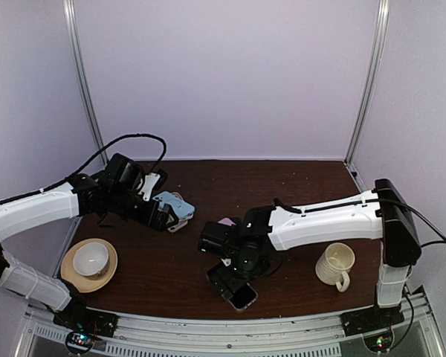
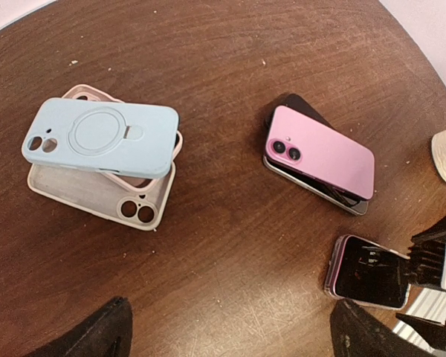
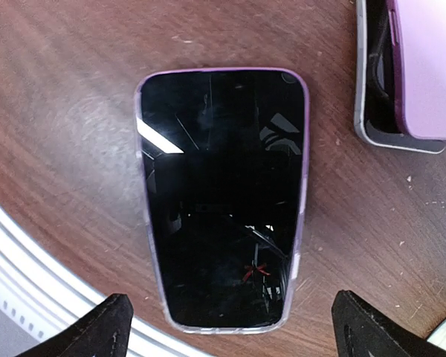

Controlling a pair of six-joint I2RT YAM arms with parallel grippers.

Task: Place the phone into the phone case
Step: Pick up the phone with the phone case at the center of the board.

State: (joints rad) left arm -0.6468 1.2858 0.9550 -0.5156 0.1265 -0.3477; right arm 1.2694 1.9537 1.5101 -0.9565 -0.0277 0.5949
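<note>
Far left of table [image 1: 297, 178]: cup [image 1: 90, 259] upright on saucer [image 1: 68, 277], near front edge.
Left arm: stretched in from left edge, over back-left part of table.
Left claw [image 2: 227, 335]: spread wide, nothing between fingers [image 2: 89, 331]; hanging above bare wood just in front of case pile.
Blue case [image 2: 100, 137]: back up, ring mount showing, lying askew on top of pile.
Pale cases [image 2: 74, 195]: two, open side up, under blue case; camera cut-out of lowest one poking out at near corner.
Pink phone [image 2: 323, 152]: mid-table, back up, twin lenses showing, resting tilted on grey-edged slab [image 3: 372, 89]; cannot tell whether slab is phone or case.
Phone [image 3: 223, 193]: flat on table near front edge, screen up and dark, not in case, its own purple frame showing all round glass.
Right claw [image 3: 227, 327]: spread wide, directly above phone; one finger [image 3: 89, 331] to each side of phone's end, apart from it, gripping nothing.
Right arm: reaching in from right edge toward centre-front.
Mug [image 1: 336, 265]: pale, ribbed, upright, handle toward front, right of phone and well apart from it.
</note>
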